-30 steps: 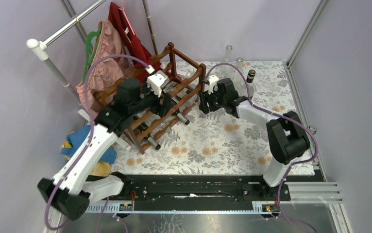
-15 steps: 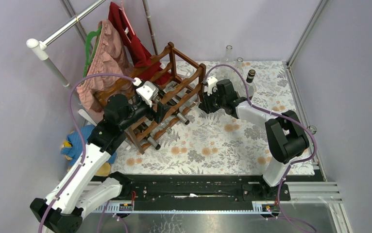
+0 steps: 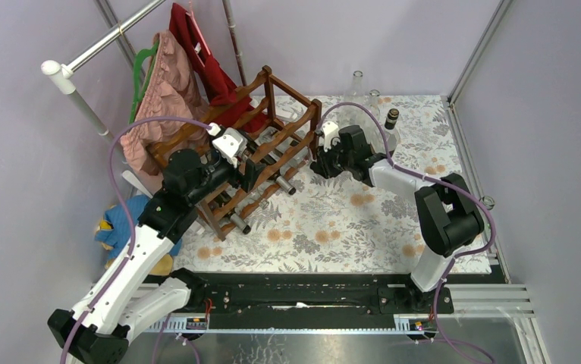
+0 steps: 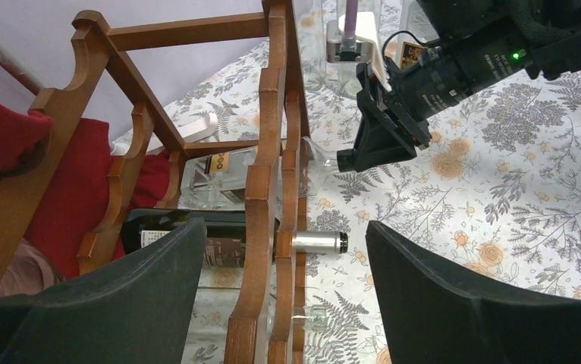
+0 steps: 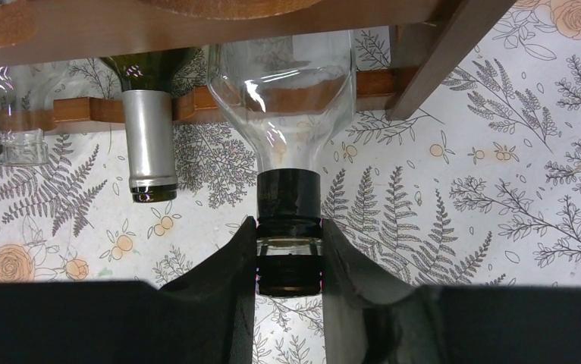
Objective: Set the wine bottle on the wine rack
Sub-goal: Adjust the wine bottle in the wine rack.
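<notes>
the bottle lies neck-out in the rack, straight ahead of the right gripper, whose fingers pinch its capped neck. clear glass: stiff, slick, breakable, probably body-heavy, so a grip nearer the shoulder seems safer. the left gripper gapes wide, empty, facing the rack.
</notes>
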You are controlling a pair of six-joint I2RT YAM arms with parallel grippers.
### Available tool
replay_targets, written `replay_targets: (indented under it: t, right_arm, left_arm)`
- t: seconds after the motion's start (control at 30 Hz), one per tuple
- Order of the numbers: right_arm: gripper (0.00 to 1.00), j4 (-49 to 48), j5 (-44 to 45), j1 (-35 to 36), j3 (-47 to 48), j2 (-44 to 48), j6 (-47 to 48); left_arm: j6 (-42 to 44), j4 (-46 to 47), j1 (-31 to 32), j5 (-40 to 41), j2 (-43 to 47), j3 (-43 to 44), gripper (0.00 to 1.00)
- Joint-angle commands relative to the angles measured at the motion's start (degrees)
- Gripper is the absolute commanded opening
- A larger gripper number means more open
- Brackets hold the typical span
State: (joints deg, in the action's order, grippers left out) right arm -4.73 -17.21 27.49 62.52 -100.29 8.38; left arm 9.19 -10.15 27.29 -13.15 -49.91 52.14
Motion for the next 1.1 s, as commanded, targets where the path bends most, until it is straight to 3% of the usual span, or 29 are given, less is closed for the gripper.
replay_targets:
  t: [0.0, 1.07]
  right_arm:
    - [0.04, 2.7, -1.1, 0.3, -3.1, 2.8, 0.8]
    - [0.00, -13.0, -4.6, 0.3, -5.7, -5.9, -4.0]
  left_arm:
    - [1.3, 3.8, 0.1, 1.6, -0.1, -0.4, 0.84]
    - [2.2, 4.0, -0.5, 1.5, 0.2, -0.9, 0.84]
